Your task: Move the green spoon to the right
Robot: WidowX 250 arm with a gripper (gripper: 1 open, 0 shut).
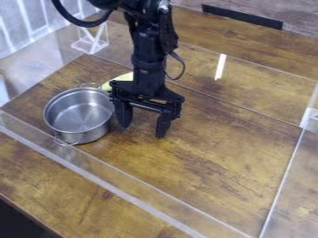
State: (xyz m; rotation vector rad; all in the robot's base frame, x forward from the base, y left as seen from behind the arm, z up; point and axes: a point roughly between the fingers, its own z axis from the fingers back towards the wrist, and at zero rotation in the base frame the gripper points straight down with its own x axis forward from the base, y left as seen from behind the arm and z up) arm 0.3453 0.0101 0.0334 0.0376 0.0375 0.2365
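**A:** Starting at the pot (pixel 74 136): parked on the left, looks empty. Just right of the pot, spotted a sliver of yellow-green, guessing the spoon (pixel 125 78). Mostly hidden behind the gripper (pixel 144 127), so can't make out the bowl end at all.

**B:** Yep, same read. As for the gripper: pointing straight down just right of the pot, spread wide, gripping nothing. Hanging low near that green sliver, though can't tell if touching.

**A:** So, pick-up step then? Not grabbed, not moved anywhere yet.

**B:** Pretty much. Next up, probably: drop the last bit, straddle the handle, clamp down, lift. Then carry well right of the pot and set down on bare table (pixel 230 139). Worth minding the pot wall on the way down, being that close.
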